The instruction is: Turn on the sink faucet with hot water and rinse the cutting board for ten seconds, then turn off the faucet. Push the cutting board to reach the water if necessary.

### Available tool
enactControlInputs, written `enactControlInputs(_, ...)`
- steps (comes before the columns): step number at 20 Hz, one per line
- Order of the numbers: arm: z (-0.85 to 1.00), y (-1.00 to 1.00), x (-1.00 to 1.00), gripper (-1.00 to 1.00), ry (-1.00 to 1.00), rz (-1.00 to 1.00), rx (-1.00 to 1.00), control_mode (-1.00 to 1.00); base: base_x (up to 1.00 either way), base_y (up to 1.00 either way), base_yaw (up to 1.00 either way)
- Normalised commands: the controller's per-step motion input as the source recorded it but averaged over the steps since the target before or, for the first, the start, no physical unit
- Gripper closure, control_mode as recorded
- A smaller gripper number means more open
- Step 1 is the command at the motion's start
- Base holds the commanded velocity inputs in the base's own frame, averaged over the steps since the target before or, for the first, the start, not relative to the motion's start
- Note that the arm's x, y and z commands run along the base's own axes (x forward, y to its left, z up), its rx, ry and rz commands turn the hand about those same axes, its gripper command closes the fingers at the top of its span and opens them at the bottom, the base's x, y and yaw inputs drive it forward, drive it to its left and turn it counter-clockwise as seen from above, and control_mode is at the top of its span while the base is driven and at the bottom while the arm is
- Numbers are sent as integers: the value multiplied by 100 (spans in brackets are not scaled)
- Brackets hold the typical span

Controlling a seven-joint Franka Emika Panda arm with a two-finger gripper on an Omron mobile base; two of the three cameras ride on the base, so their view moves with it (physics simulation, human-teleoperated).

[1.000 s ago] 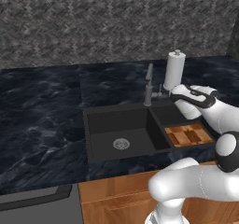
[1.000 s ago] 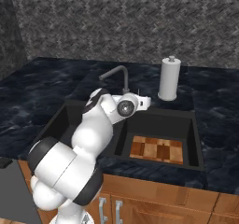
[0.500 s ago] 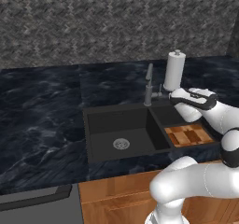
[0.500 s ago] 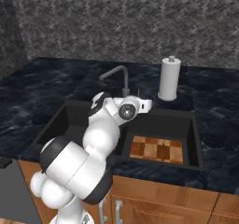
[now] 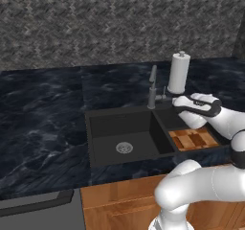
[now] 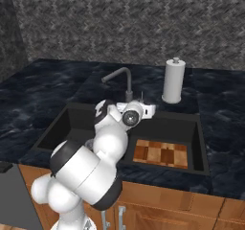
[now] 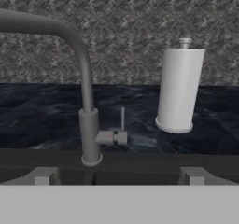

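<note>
Hovering at the faucet (image 5: 153, 87), the gripper (image 5: 165, 98) sits just right of its stem. From the right base, the cutting board (image 6: 160, 152) lies below the jaws in the sink (image 6: 201, 143). Hand view: fingertips (image 7: 42, 176) apart, lever (image 7: 122, 122) dead ahead, so push in squarely.

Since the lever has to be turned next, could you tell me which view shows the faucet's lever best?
The hand view: the faucet stands close, head-on, its small lever plain beside the stem. In the left base view the faucet is small, its lever barely visible; in the right base view the arm covers its base.
</note>
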Motion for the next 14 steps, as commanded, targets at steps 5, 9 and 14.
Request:
enactControlInputs(5, -1, 0, 5, -100, 0, 0, 0, -100, 0, 0, 0)
enactControlInputs(9, -3, 0, 9, -100, 0, 0, 0, -100, 0, 0, 0)
enactControlInputs(14, 0, 0, 19, -100, 0, 0, 0, -100, 0, 0, 0)
